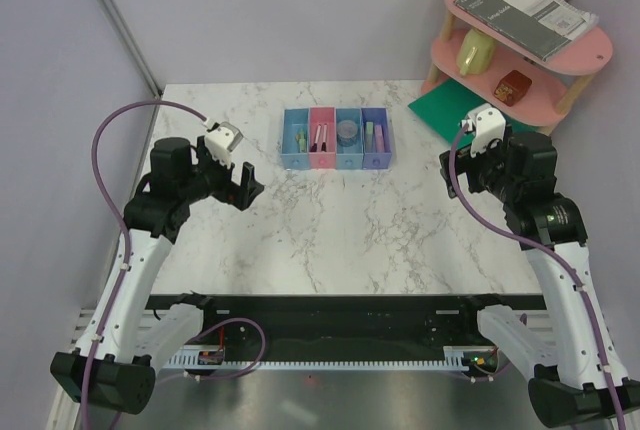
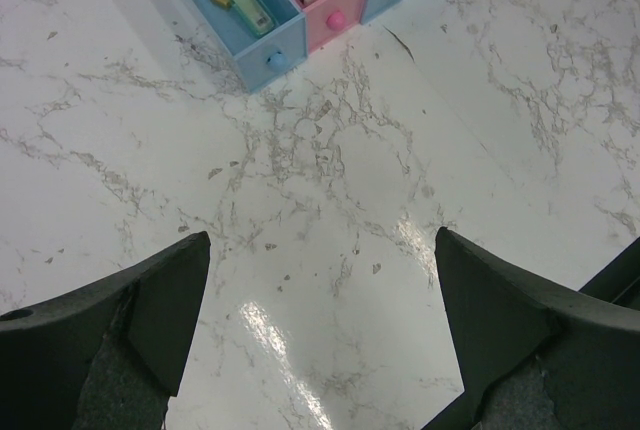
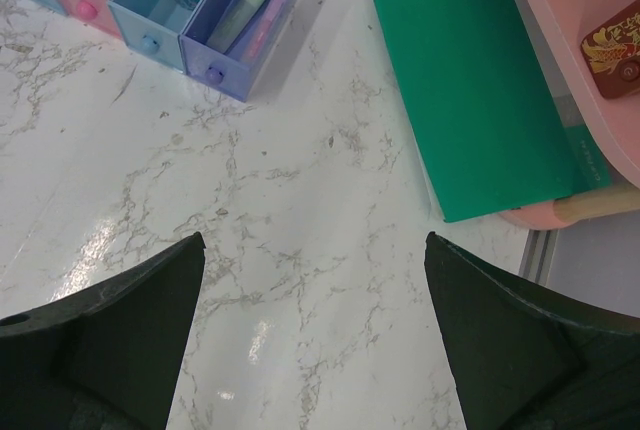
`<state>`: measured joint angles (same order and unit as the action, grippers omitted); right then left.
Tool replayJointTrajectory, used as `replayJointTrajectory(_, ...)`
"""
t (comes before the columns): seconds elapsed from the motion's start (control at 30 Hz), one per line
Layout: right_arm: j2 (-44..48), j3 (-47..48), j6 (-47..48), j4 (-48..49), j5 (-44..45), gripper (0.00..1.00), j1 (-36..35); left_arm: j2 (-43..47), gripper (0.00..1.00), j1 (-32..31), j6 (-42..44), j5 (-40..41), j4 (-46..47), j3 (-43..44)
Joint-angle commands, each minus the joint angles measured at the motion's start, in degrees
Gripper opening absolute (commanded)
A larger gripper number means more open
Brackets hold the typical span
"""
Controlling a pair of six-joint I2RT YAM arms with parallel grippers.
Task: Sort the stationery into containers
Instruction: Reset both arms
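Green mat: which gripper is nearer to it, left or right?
Right. The right gripper, open, is just short of the green mat; the left gripper, open, is across the table, past the tray row.

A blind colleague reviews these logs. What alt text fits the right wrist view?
The open, empty right gripper hangs over the marble table. Upper left, a purple-blue tray holds a pale green marker and a pink-purple marker; a flat green mat lies at right by a pink shelf.
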<state>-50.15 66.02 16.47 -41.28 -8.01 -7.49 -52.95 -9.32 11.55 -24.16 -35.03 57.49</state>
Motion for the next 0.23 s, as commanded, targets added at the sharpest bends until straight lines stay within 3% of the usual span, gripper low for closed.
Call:
replayJointTrajectory(0.0,0.8,0.3,0.5,0.0,-1.3,0.98,0.1,-0.2,1.00,0.4,1.5,-0.9,1.3,2.6)
replayJointTrajectory(0.2,0.6,1.0,0.8,-0.4,-1.2,0.98,0.2,-0.4,1.00,0.4,1.5,-1.0,1.3,2.6)
